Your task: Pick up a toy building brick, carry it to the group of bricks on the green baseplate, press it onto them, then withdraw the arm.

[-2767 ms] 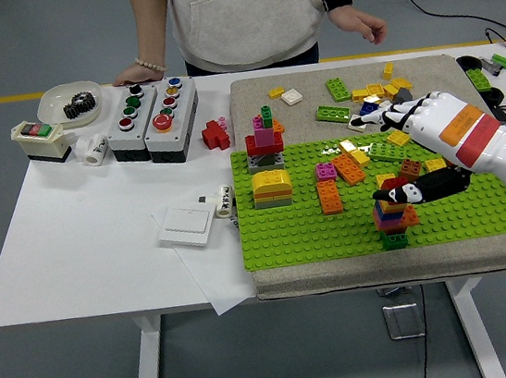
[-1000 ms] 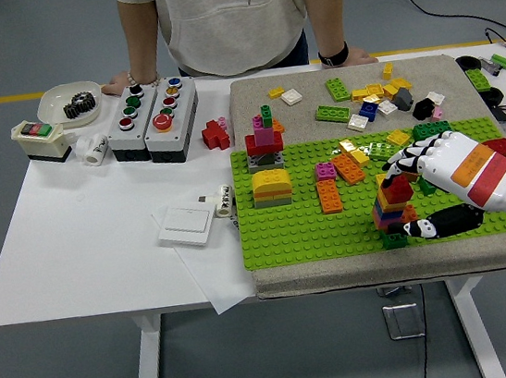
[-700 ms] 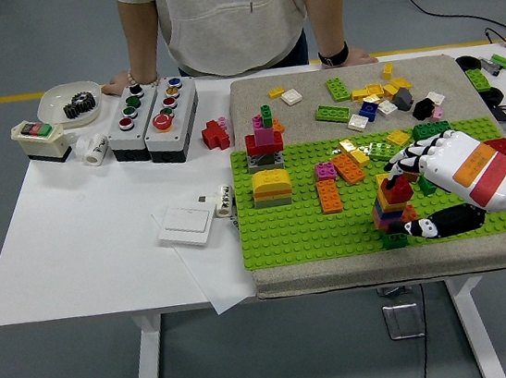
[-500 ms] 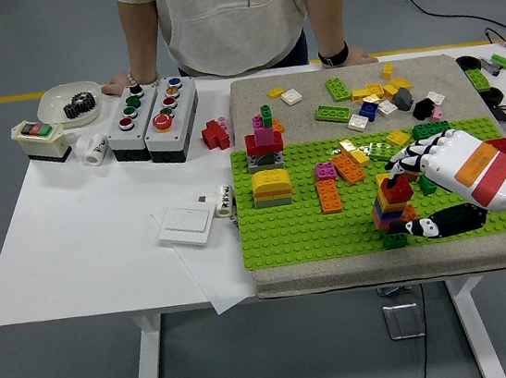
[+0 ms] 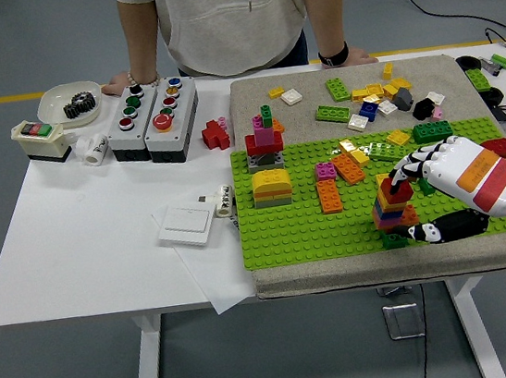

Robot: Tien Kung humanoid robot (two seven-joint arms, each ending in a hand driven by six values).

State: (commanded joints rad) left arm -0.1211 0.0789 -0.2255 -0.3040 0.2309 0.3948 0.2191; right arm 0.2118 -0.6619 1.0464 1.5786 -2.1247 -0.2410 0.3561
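A multicoloured brick stack [image 5: 390,217] stands on the green baseplate [image 5: 305,229] near its front right. A red brick [image 5: 396,191] sits on top of the stack, tilted a little. My right hand [image 5: 405,204] reaches in from the right, spread around the stack. Its fingers [image 5: 405,169] arch just behind the red brick, and its black thumb [image 5: 431,232] lies low beside the stack's base. I cannot tell whether the fingers touch the brick. My left arm is out of view.
Other builds on the baseplate: a red-pink-green tower [image 5: 265,141], a yellow block [image 5: 271,187], orange bricks [image 5: 330,197]. Loose bricks [image 5: 367,99] lie on the mat behind. Button boxes [image 5: 149,109] and a white switch [image 5: 188,224] sit at the left. A person rests both hands on the far edge.
My right hand set the red brick on the stack, then slid slightly down and right while the brick stayed put. The person brought both hands to rest on the far edge.
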